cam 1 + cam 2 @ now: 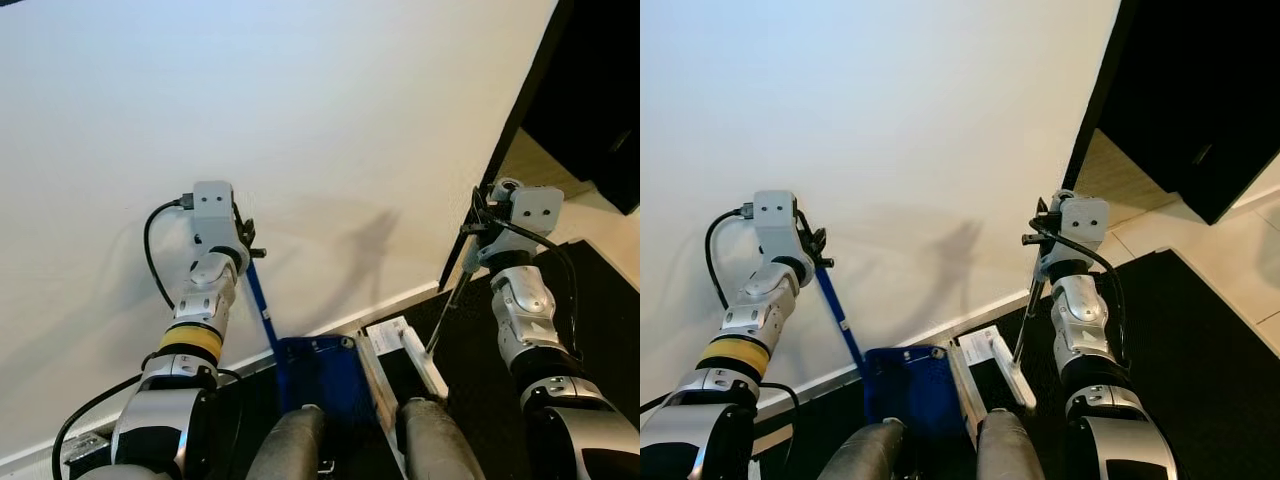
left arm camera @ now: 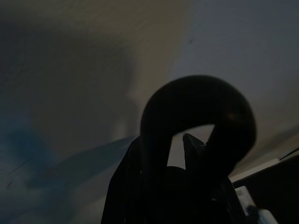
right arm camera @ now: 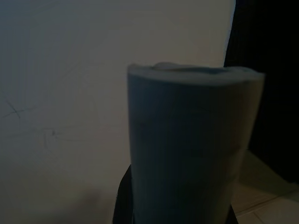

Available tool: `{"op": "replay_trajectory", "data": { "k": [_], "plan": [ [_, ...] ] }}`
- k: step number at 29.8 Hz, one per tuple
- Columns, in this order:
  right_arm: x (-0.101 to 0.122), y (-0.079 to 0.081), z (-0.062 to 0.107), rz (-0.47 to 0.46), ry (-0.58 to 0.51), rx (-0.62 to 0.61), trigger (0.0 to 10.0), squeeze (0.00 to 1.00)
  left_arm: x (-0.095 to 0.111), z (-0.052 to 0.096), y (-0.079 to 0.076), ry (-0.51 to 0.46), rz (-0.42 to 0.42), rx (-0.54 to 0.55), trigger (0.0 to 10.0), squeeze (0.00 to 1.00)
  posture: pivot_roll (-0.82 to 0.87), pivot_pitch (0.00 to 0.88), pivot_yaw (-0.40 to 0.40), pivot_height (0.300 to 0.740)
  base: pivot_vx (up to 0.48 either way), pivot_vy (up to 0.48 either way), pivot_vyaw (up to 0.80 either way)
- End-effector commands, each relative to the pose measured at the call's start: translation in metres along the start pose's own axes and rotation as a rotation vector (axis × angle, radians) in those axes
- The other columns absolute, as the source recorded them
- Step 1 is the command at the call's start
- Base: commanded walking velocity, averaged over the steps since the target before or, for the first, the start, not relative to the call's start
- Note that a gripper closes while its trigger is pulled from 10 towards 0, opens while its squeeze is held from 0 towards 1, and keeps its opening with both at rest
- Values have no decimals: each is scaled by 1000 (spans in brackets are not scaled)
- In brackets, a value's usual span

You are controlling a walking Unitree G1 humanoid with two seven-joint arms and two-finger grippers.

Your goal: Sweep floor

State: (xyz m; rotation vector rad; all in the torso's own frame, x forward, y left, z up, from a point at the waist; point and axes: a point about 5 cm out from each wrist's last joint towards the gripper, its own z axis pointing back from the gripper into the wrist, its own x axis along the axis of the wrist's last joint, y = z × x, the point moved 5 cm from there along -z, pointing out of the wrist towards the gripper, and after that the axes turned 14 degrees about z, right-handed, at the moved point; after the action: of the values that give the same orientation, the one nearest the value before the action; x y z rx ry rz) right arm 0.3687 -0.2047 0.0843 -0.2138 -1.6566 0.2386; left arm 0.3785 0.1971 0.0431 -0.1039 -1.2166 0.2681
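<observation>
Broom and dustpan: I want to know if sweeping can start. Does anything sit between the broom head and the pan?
A pale strip does. The right gripper holds the broom, the left gripper the blue dustpan by its handle. The white broom head lies beside the pan on the dark floor, near the wall.

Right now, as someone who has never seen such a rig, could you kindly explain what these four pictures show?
This is a humanoid robot looking down at itself beside a white wall. The two wide pictures come from its head; the two dark ones from cameras on its wrists. Its left pincer grips the blue handle of a blue plastic dustpan. Its right pincer grips the thin grey handle of a white-headed broom. Both tools reach down to a black floor mat.
</observation>
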Motion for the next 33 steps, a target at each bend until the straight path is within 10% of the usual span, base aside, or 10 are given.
{"op": "replay_trajectory", "data": {
  "k": [1,19,33],
  "plan": [
    [7,-2,-2,3,-32,-5,10000,0,13,0,8,-37,-13,27,10000,0,-124,0,111,740,0,0,0],
    [5,5,-1,-7,-25,3,10000,0,11,1,6,-29,-26,22,10000,0,-122,0,116,740,0,0,0],
    [3,6,-1,11,-12,10,10000,0,9,2,3,-25,-26,10,10000,0,-123,0,114,740,0,0,800]
  ]
}}
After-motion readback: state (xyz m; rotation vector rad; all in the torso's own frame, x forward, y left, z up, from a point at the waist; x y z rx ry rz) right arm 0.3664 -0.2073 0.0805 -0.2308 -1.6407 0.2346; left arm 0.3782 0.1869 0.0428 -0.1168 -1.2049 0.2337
